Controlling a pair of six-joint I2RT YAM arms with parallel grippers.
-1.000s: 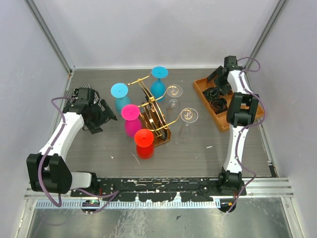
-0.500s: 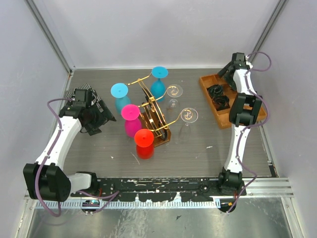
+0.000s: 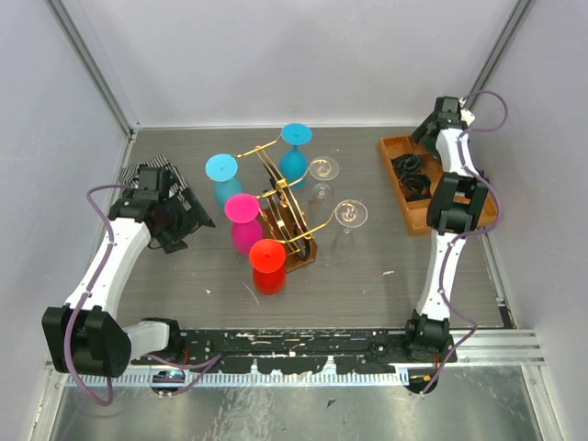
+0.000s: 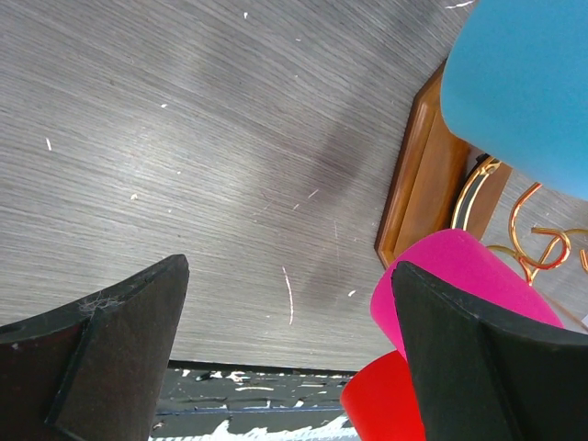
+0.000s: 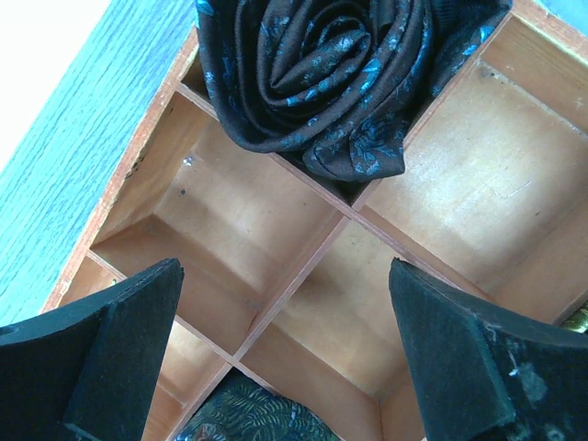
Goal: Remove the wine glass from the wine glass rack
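Note:
The gold wire rack (image 3: 287,213) on its brown wooden base (image 3: 301,254) stands mid-table. Wine glasses hang upside down on it: cyan (image 3: 221,169), blue (image 3: 295,138), pink (image 3: 242,210), red (image 3: 267,257) and two clear ones (image 3: 323,170) (image 3: 350,214). My left gripper (image 3: 184,223) is open and empty, left of the pink glass and apart from it. In the left wrist view the gripper (image 4: 289,276) faces the pink glass (image 4: 459,276), the red glass (image 4: 381,404) and the base (image 4: 423,175). My right gripper (image 3: 425,134) is open and empty over the orange tray.
The orange compartmented tray (image 3: 439,213) lies at the far right and holds rolled dark ties (image 3: 411,175). The right wrist view shows the open gripper (image 5: 285,271) above its wooden dividers (image 5: 303,266), with a rolled dark tie (image 5: 322,73) and a green patterned roll (image 5: 257,413). Walls enclose the table.
The right arm has swung right and back, and the orange tray has shifted right and turned with it. The left arm has shifted slightly. The glasses and rack have not moved.

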